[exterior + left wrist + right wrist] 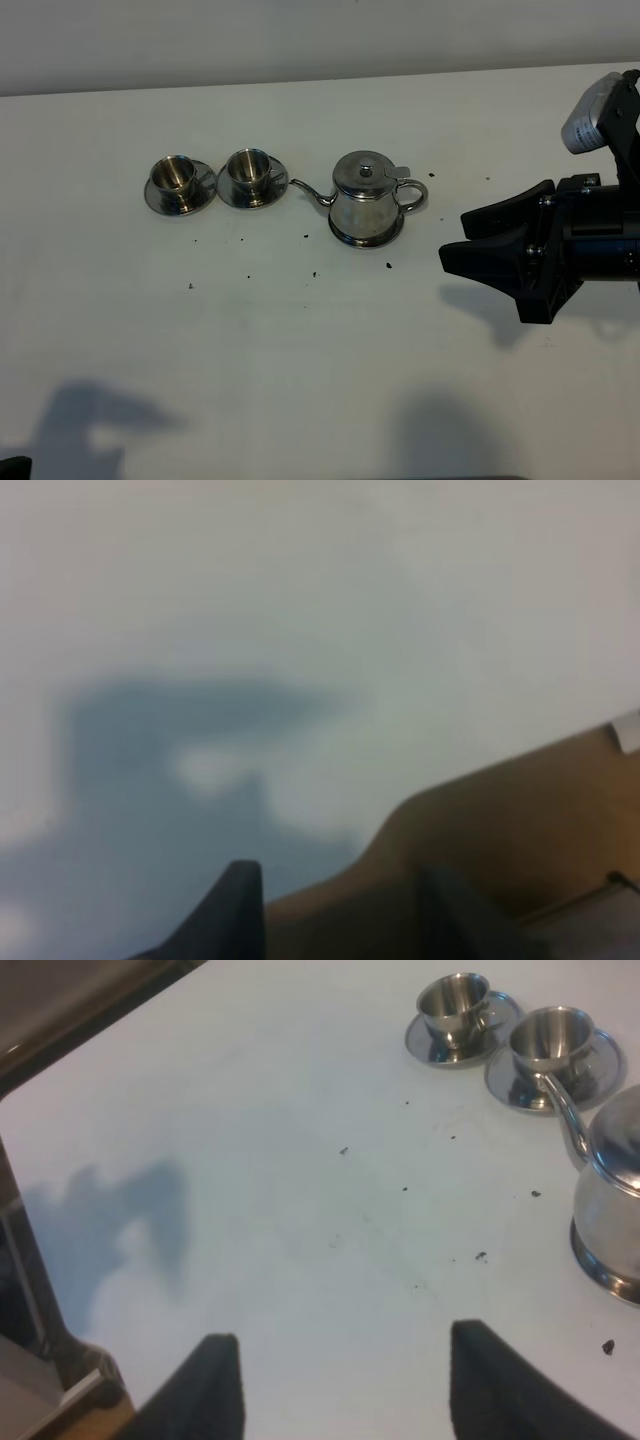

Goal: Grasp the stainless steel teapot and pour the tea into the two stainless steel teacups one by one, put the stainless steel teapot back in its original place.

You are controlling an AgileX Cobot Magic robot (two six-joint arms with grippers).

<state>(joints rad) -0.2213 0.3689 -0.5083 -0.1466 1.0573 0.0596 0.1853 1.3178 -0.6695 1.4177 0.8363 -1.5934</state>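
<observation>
Status: nothing started, as far as I can see. Teapot (366, 198) sits upright on its coaster disc (366, 243), lid on, handle toward my right gripper (455, 236), spout tip just beside the inner saucer (275, 192). Right gripper fingers are spread apart with nothing between them, and it hangs clear of the pot on the handle side. Left gripper (345, 920) is over the table edge, well apart from everything. That wrist view is blurry, but I read two fingertips standing apart and holding nothing. All left to do: grasp, pour cup one, pour cup two, set the pot back on the disc. Cups look dry in the right wrist view, but with the glare I can't be sure. Count: one teapot, one coaster disc, two cups, the outer teacup (172, 175) and the inner teacup (248, 170), two saucers, two grippers. Several dark specks (388, 265) lie on the table (320, 340).
</observation>
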